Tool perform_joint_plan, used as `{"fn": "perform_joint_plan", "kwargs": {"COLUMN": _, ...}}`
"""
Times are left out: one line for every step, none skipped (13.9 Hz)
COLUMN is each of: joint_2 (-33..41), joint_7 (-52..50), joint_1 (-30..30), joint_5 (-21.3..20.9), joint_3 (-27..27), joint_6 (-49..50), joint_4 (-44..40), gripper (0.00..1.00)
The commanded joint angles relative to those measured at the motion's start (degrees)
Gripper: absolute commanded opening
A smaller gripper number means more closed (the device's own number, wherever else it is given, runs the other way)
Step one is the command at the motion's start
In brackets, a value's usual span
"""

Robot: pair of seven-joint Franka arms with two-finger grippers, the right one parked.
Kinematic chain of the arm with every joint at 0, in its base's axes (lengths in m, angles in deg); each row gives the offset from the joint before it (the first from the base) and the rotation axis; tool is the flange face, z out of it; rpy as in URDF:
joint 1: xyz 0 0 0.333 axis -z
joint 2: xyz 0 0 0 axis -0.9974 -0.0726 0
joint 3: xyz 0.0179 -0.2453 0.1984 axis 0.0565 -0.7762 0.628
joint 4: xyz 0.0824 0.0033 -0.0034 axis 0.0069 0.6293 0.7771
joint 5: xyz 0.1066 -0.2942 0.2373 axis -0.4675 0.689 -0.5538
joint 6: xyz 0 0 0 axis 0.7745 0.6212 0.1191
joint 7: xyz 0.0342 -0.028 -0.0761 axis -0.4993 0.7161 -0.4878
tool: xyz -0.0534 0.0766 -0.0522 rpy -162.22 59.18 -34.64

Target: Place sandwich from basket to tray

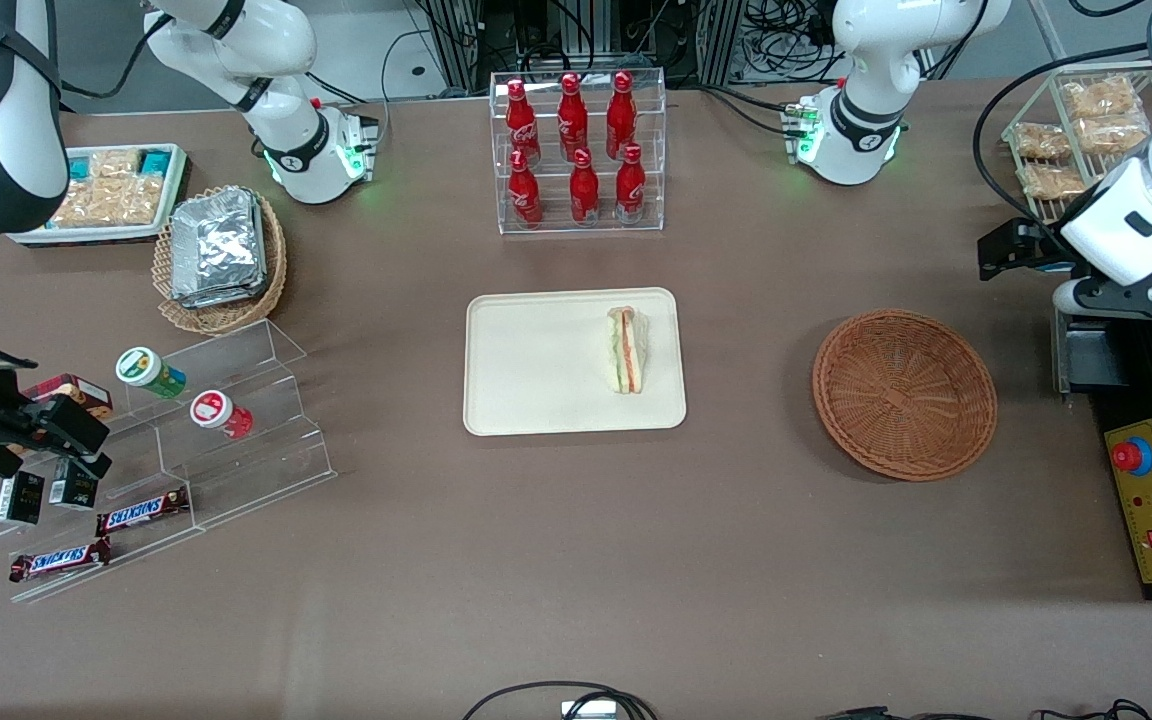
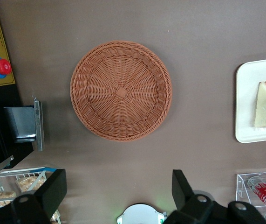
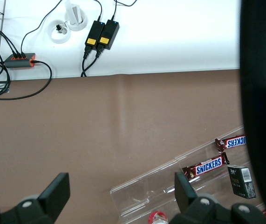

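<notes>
On the brown cloth-covered table (image 1: pixel 576 560), starting at the parked arm's end, there's a clear stepped acrylic stand (image 1: pixel 186 440) with two Snickers bars (image 1: pixel 101 540) (wrapper lettering is easy to read), two small black boxes (image 1: pixel 46 492) and two capped round tubs (image 1: pixel 176 392), one with a green lid and one with a red lid. Farther from the camera sits a lighter tan wicker basket (image 1: pixel 226 310) stacked with crinkly silver foil packets (image 1: pixel 218 248), and beside it a white tray of packaged snacks (image 1: pixel 111 195).

Mid-table, a clear two-tier rack (image 1: pixel 578 150) holds six shiny red bottles (image 1: pixel 576 150), three per row, with white script I can't quite make out. Nearer the camera is the tray (image 1: pixel 536 360), one flat cream rectangle with rounded corners and a low rim. The sandwich (image 1: pixel 626 348) is lying on it, a single triangular wedge of white bread with orange-red and green stripes, close to the tray's edge on the working arm's side.

Next comes the basket (image 1: pixel 904 392), round, shallow, reddish-brown weave spiralling out from a little square centre, with nothing in it. A wire rack of bagged snacks (image 1: pixel 1076 135) sits toward the working arm's end.

The gripper (image 2: pixel 119 196) hangs high over the table next to the basket, its two black fingers (image 2: pixel 53 189) spread wide with nothing between them.
</notes>
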Motion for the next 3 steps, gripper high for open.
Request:
{"fn": "perform_joint_plan", "kwargs": {"joint_2": 1.2, "joint_7": 1.3, "joint_1": 0.6, "joint_5": 1.1, "joint_3": 0.8, "joint_6": 0.9, "joint_4": 0.4, "gripper": 1.0}}
{"fn": "perform_joint_plan", "kwargs": {"joint_2": 1.2, "joint_7": 1.3, "joint_1": 0.5, "joint_5": 1.3, "joint_3": 0.8, "joint_6": 0.9, "joint_4": 0.4, "gripper": 1.0}}
{"fn": "perform_joint_plan", "kwargs": {"joint_2": 1.2, "joint_7": 1.3, "joint_1": 0.2, "joint_5": 1.3, "joint_3": 0.7, "joint_6": 1.0, "joint_4": 0.4, "gripper": 1.0}}
